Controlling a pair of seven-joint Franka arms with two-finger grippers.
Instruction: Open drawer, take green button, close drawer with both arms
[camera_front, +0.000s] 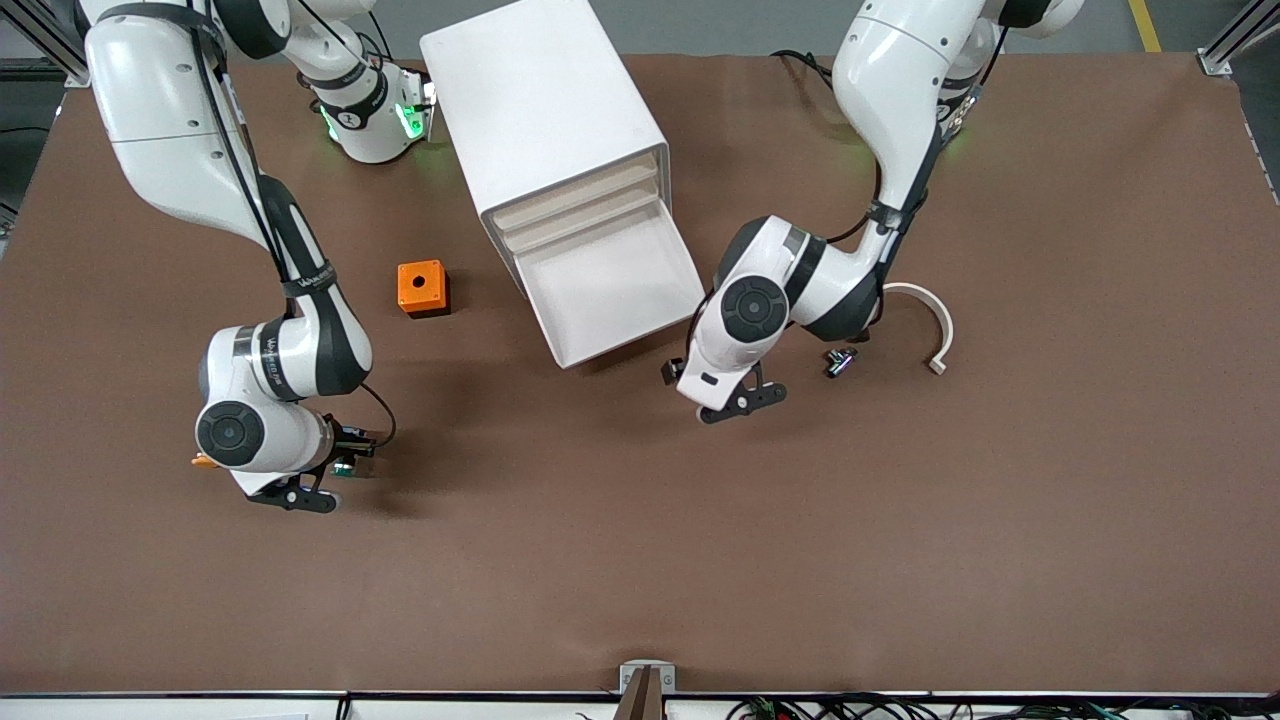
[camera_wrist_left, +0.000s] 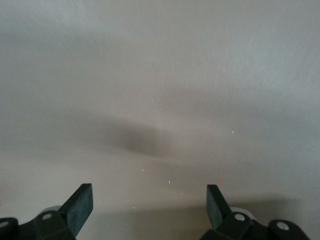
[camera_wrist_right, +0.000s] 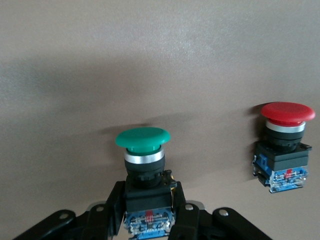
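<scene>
Your right gripper (camera_wrist_right: 150, 212) is pinched on the black-and-blue body of the green-capped button (camera_wrist_right: 144, 165), cap clear of the fingers, so the button is out of the drawer and carried low over the bare brown table (camera_front: 640, 560) toward the right arm's end, well apart from the cabinet. Gripping the body rather than the mushroom cap looks sensible: the flat sides give the pads something square to bear on, and the cap stays unloaded. In the right wrist view a red-capped button (camera_wrist_right: 284, 145) lies on its side on the table near the held one; don't mistake it for the target. Your left gripper (camera_front: 742, 398) hangs over open table just nearer the front camera than the open drawer (camera_front: 610, 290), its fingers (camera_wrist_left: 80, 205) spread wide with nothing between them. That placement reads as readiness to push the drawer front back in, which seems to be the step left. The white drawer cabinet (camera_front: 545, 110) sits at an angle, so the push should follow the drawer's own line or it may bind or shove the cabinet. An orange box (camera_front: 422, 287), a curved white piece (camera_front: 940, 320) and a small dark part (camera_front: 840, 361) lie clear of that path.
</scene>
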